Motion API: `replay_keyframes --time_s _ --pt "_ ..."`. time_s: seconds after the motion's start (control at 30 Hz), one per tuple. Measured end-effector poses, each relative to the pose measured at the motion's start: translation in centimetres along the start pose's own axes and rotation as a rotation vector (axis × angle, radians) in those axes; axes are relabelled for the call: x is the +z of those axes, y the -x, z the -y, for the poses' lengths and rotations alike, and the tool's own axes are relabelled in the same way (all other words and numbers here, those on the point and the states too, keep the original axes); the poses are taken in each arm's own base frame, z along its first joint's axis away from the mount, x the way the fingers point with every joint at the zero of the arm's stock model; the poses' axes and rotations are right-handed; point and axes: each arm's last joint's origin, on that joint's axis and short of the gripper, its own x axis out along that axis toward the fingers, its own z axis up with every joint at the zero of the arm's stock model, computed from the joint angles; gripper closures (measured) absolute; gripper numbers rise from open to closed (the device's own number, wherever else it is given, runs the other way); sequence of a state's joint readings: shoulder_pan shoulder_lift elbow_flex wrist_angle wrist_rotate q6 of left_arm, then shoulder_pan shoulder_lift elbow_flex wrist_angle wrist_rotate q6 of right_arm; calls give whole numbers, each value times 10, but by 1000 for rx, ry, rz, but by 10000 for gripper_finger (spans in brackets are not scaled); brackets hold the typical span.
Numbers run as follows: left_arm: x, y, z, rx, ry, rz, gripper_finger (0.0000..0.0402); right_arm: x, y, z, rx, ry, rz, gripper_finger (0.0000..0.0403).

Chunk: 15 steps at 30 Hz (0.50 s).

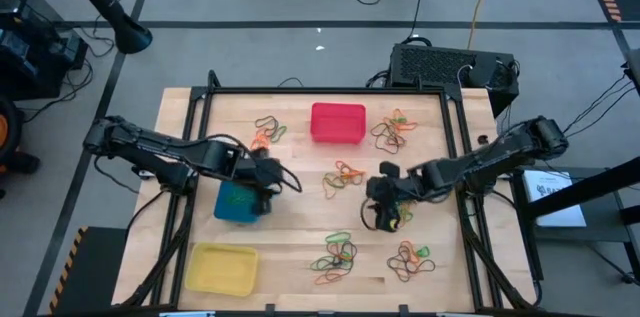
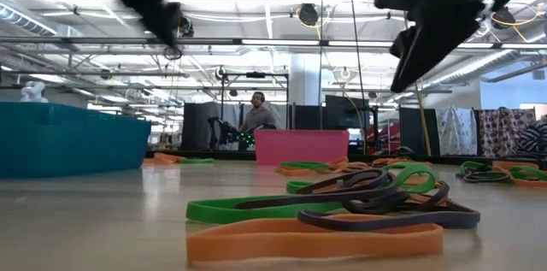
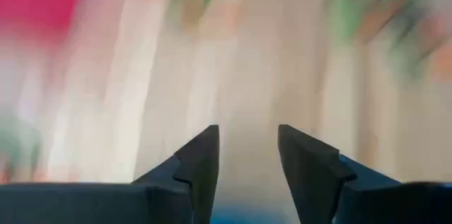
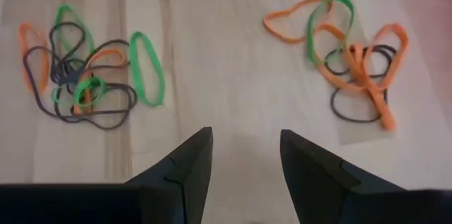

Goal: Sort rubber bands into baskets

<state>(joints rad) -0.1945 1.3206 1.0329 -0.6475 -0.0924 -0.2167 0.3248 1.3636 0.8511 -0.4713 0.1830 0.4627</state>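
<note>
Overhead, the left gripper hangs at the blue basket; the red basket and yellow basket sit apart, rubber bands lie scattered in clumps on the worktop, and the right gripper is mid-worktop. The low view shows bands close up. Each wrist view shows its own fingers parted, empty; the right fingers above bands.

The right gripper has its two dark fingers apart above the bare wooden table. One tangle of rubber bands lies at ten o'clock, another at two o'clock.
</note>
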Motion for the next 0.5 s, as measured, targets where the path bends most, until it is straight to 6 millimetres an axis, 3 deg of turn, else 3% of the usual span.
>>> replay_keyframes --time_s 0.1,0.33,0.5 --pt "16 -14 18 -48 -155 237 249 -14 -7 -12 -13 16 94 243" --pt "33 -86 47 -79 -315 475 249 -35 -23 -23 85 -36 235 243" --pt "23 -140 53 -130 -272 401 249 -37 -23 -24 78 -25 230 243"
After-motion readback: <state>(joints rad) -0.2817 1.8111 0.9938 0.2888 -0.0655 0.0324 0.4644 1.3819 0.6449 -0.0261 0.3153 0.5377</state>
